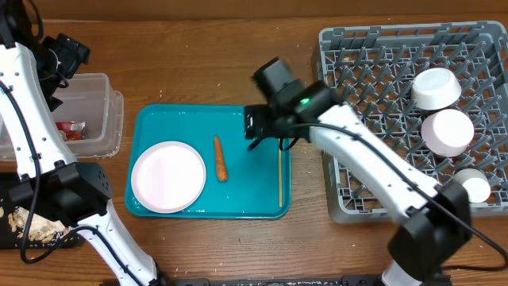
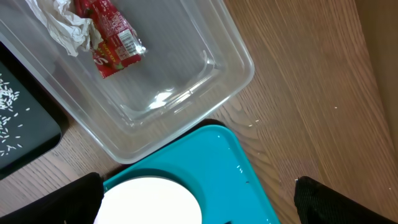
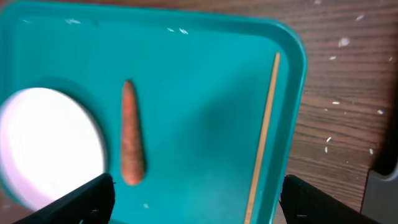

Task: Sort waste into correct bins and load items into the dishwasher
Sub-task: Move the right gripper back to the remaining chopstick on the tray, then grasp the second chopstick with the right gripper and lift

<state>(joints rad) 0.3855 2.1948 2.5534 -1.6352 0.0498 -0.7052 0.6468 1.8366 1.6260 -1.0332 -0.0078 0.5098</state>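
Note:
On the teal tray [image 1: 246,199] lie a white plate [image 1: 167,176], an orange carrot stick [image 1: 220,158] and a thin chopstick [image 1: 280,171]. My right gripper [image 1: 266,135] hovers open and empty over the tray's far right part. In its wrist view [image 3: 199,205] the carrot stick [image 3: 130,134] and chopstick [image 3: 264,130] lie between the fingers. My left gripper [image 1: 65,57] is open and empty above the clear tub [image 1: 107,139]. That tub [image 2: 186,93] holds the red wrapper [image 2: 112,37] and white tissue [image 2: 62,22]. The grey dish rack [image 1: 373,119] holds two bowls [image 1: 435,87] [image 1: 447,132] and a cup [image 1: 475,186].
The black tray [image 1: 12,238] at the front left holds beige food scraps [image 1: 40,226]; rice grains show on it in the left wrist view [image 2: 25,124]. Loose rice grains lie on the wood between the teal tray and the rack.

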